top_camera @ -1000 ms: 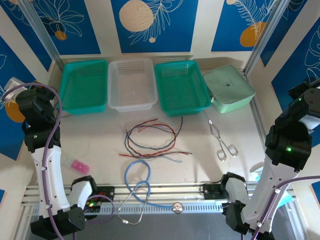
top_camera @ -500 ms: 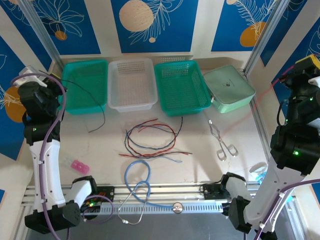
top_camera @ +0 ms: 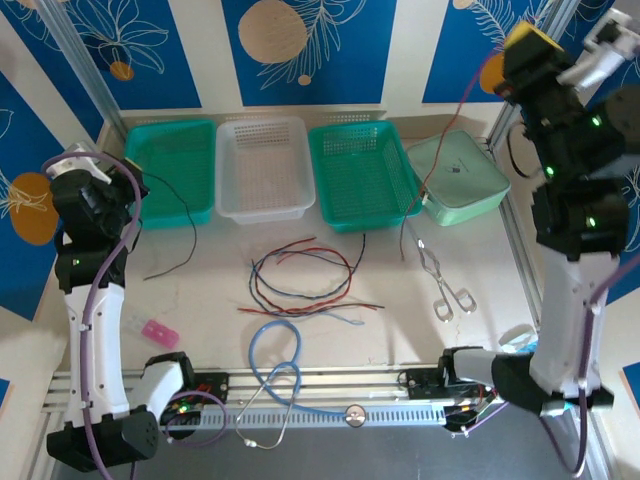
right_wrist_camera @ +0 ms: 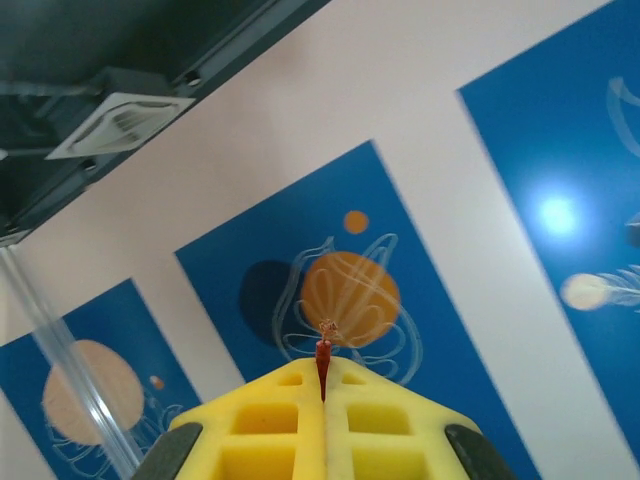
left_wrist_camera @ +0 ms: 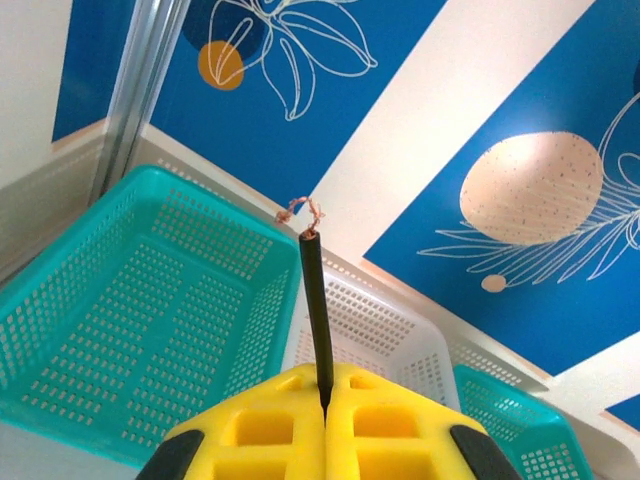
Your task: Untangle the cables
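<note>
My left gripper [top_camera: 128, 183] is shut on a black cable [top_camera: 190, 222]. It hangs from the fingers across the left teal basket [top_camera: 168, 172], and its tail lies on the table. In the left wrist view the black cable [left_wrist_camera: 315, 300] sticks up between the yellow fingers [left_wrist_camera: 260, 430] of the gripper [left_wrist_camera: 325, 385], bare copper at its tip. My right gripper [top_camera: 527, 45] is raised high at the back right, shut on a red cable [top_camera: 430, 170] that dangles to the table. The red cable [right_wrist_camera: 322, 358] is pinched in the gripper [right_wrist_camera: 322, 385]. More cables [top_camera: 300, 280] lie curled mid-table.
A white basket [top_camera: 262, 168], a second teal basket [top_camera: 362, 172] and a mint lidded box [top_camera: 457, 178] line the back. Metal tongs [top_camera: 445, 285] lie right of the cables. A thick light-blue looped tube [top_camera: 275, 360] lies near the front edge, a pink item [top_camera: 158, 332] at front left.
The right gripper has risen and swung up toward the back, lifting the red cable with it. The left gripper shifted slightly, and the black cable's tail slid left across the table.
</note>
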`<control>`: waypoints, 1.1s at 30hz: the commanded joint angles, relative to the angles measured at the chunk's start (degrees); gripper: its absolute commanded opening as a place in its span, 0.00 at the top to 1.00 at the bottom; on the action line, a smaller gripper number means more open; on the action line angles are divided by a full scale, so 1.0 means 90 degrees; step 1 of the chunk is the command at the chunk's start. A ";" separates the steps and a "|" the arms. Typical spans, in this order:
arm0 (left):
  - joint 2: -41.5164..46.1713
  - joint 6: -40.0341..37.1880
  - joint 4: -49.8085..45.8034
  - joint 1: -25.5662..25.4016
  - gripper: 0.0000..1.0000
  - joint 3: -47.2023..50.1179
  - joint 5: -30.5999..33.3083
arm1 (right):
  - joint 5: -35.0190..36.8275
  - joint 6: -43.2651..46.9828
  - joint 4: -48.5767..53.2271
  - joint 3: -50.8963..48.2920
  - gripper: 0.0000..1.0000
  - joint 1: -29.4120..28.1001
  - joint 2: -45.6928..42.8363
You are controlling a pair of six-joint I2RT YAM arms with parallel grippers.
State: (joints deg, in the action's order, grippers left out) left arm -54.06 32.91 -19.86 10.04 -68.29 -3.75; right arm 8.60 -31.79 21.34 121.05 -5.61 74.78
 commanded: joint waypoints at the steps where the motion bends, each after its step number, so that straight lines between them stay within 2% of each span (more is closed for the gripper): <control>1: 0.0047 0.0027 -0.0175 -0.0101 1.00 0.0086 -0.0183 | 0.0335 0.0673 -0.0312 0.0969 1.00 -0.0442 0.0765; 8: 0.0161 0.0114 -0.0162 -0.0121 1.00 0.0416 -0.0330 | 0.0629 0.1068 -0.0174 0.3249 1.00 -0.0688 0.2454; 14: 0.0180 0.0109 -0.0234 -0.0135 1.00 0.0496 -0.0451 | 0.0771 0.1241 -0.0896 0.3421 1.00 -0.0827 0.3044; 18: 0.0230 0.0084 -0.0264 -0.0142 1.00 0.0568 -0.0482 | 0.0783 0.1419 -0.0945 0.3245 1.00 -0.0962 0.3363; 22: 0.0320 0.0142 -0.0233 -0.0139 1.00 0.0739 -0.0492 | 0.0970 0.1698 -0.0434 0.2353 1.00 -0.1180 0.3465; 24: 0.0367 0.0145 -0.0243 -0.0143 1.00 0.0796 -0.0511 | 0.1301 0.1825 -0.0468 0.1405 1.00 -0.1294 0.3306; 26: 0.0387 0.0152 -0.0255 -0.0153 1.00 0.0820 -0.0540 | 0.1668 0.1932 -0.1074 -0.0166 1.00 -0.1405 0.3005; 29: 0.0395 0.0134 -0.0297 -0.0150 1.00 0.0797 -0.0588 | 0.1943 0.1596 -0.1671 -0.1852 1.00 -0.1438 0.2798; 33: 0.0384 0.0172 -0.0324 -0.0152 1.00 0.0713 -0.0657 | 0.2500 0.0675 -0.0584 -0.2347 1.00 -0.1438 0.3187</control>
State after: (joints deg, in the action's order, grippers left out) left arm -51.42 34.09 -22.13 9.19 -61.06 -7.92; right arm 24.71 -19.88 13.56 100.62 -18.70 103.77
